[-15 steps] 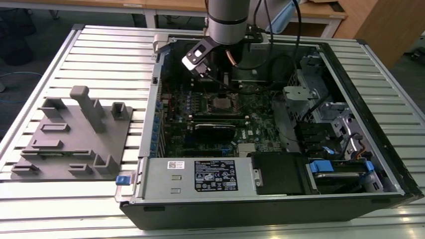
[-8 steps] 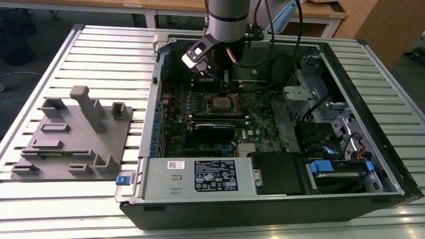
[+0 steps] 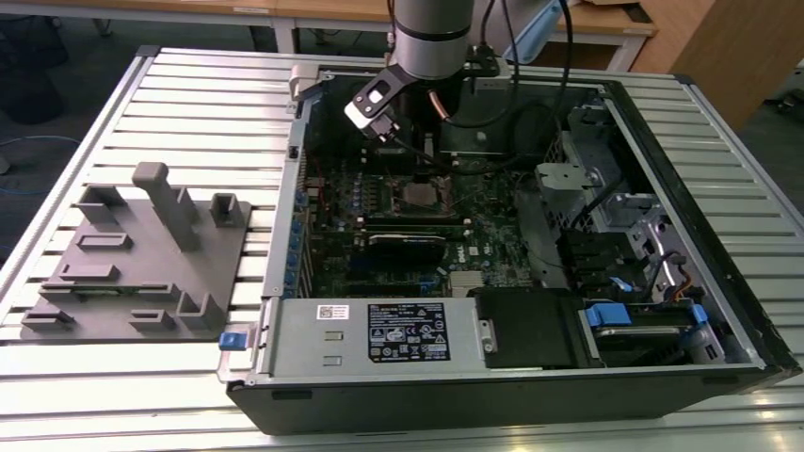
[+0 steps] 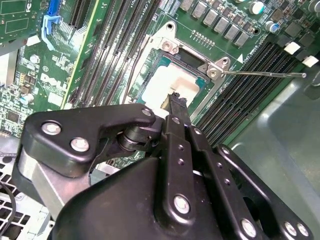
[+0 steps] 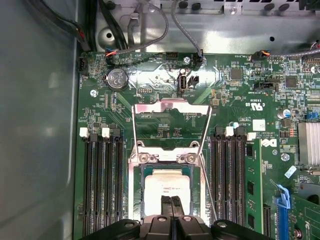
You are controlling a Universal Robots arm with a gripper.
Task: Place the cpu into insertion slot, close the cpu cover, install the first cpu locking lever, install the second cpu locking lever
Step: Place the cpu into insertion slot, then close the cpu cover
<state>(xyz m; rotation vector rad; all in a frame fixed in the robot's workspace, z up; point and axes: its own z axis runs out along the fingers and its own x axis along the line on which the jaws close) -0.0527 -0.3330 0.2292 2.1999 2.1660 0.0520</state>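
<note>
Twelve o'clock of the black card [image 3: 405, 240], exterior view — silvery-tan square cpu [image 5: 167, 182] sits in the silver-rimmed insertion slot [image 5: 134, 192]. Tool [image 5: 171, 200] clenched, empty. Thin silvery frame cover [image 5: 170, 107] stands open — closing wants even pressure.

Power supply label [image 3: 406, 332]: black, white print, too small for us to read.
Circuit board [image 5: 240, 100]: white markings we cannot make out.
Cpu [image 5: 165, 182]: faint print, unreadable to us.

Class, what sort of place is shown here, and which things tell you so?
Probably a robotics lab bench: an open black desktop computer case on a slatted metal table, wooden desks behind.
</note>
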